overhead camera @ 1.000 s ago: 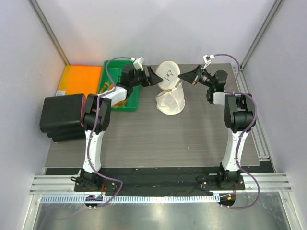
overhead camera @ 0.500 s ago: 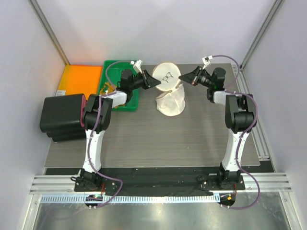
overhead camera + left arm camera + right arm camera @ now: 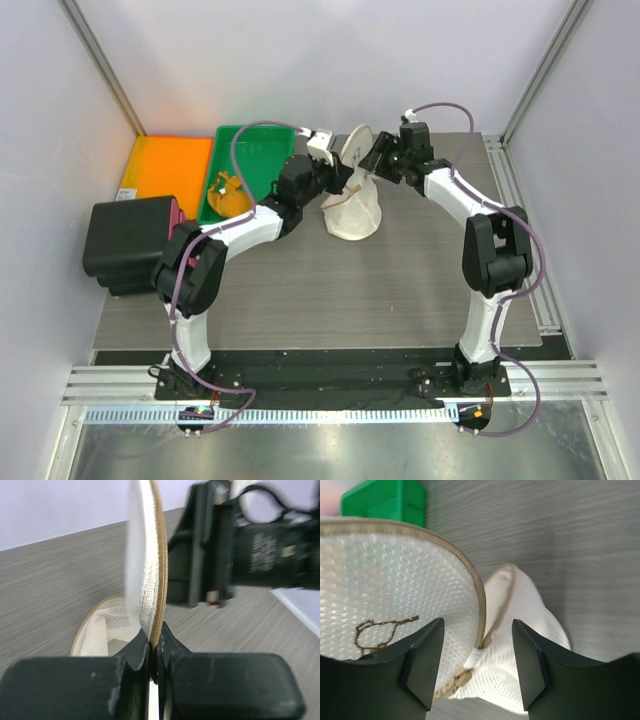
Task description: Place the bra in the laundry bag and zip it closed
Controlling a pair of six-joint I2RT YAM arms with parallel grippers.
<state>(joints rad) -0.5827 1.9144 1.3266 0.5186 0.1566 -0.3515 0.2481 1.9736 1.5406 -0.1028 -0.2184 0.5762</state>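
Both arms swung inward: left pincer (image 3: 154,647) pinches the laundry bag (image 3: 355,215) lid (image 3: 146,570), right pincer (image 3: 477,630) gapes astride it (unclamped). Keep the mouth wide; bra (image 3: 224,190) lies in the green bin (image 3: 252,129).

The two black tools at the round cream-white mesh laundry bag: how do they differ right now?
The left tool is shut, pinching the tan rim of the cream-white mesh laundry bag's raised round lid. The right tool is open wide. The left tool meets the lid edge-on, while the right tool looks onto its flat marked face. Both are at the lid.
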